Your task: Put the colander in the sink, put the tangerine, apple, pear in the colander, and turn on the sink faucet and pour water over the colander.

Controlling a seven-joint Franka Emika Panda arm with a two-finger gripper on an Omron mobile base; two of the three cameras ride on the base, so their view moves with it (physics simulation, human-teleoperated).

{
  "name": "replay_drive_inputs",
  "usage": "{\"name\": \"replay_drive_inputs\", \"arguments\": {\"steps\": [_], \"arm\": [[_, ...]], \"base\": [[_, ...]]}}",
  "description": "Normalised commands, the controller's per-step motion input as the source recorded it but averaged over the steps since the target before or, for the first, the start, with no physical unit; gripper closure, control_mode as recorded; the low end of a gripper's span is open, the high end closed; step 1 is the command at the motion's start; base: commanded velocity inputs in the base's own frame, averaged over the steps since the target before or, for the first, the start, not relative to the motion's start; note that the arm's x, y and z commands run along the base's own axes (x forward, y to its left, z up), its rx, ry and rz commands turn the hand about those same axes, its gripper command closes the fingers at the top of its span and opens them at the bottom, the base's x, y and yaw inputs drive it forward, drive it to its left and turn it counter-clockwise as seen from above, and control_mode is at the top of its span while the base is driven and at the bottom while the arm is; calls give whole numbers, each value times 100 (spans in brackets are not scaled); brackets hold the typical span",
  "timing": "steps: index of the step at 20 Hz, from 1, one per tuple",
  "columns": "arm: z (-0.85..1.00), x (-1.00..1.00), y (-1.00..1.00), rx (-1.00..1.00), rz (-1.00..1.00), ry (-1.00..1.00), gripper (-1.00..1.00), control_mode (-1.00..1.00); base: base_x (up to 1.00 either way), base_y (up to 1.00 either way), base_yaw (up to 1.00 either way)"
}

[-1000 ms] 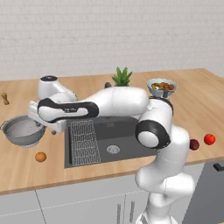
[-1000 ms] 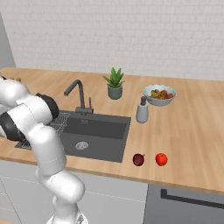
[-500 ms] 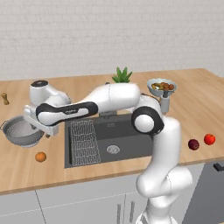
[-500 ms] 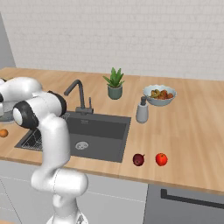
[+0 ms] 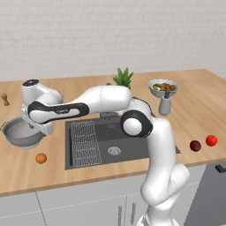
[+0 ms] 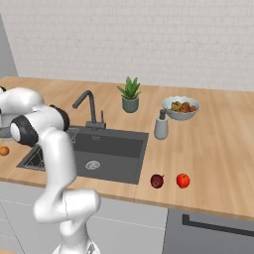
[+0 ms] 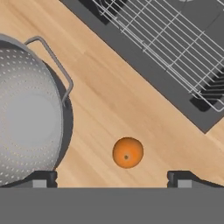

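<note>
- Silver-grey colander [image 7: 26, 113] stood on the wooden counter [image 7: 131, 105], beneath the claw's [image 7: 111, 178] one fingertip [image 7: 41, 179].
- Claw jaws were spread wide apart — gripping nothing.
- Tangerine [image 7: 127, 152] lay between the fingertips — beside the colander.
- Sink [image 7: 183, 48] lay beyond the claw.

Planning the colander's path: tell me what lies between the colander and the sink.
In the hand view, bare wooden counter separates the colander from the sink; the tangerine sits off to one side.

A kitchen with a white brick wall [image 6: 149, 39] behind a long light wooden counter [image 6: 218, 144]. Below the counter run pale grey cabinet fronts [image 5: 79, 207] and, to the right, a dark grey appliance front [image 6: 213, 233] with a bar handle. Lighting is soft and even.
</note>
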Motion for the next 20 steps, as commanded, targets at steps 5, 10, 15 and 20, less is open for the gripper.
{"name": "replay_drive_inputs", "arguments": {"steps": [5, 10, 15, 20], "arm": [[-28, 14, -5, -1, -7, 0, -100, -100], [-36, 32, -5, 0, -1, 0, -100, -100], [-24, 43, 0, 0, 0, 0, -100, -100], [-13, 48, 11, 0, 5, 1, -100, -100]], "base": [[0, 0, 0], [0, 0, 0], [0, 0, 0], [0, 0, 0]]}}
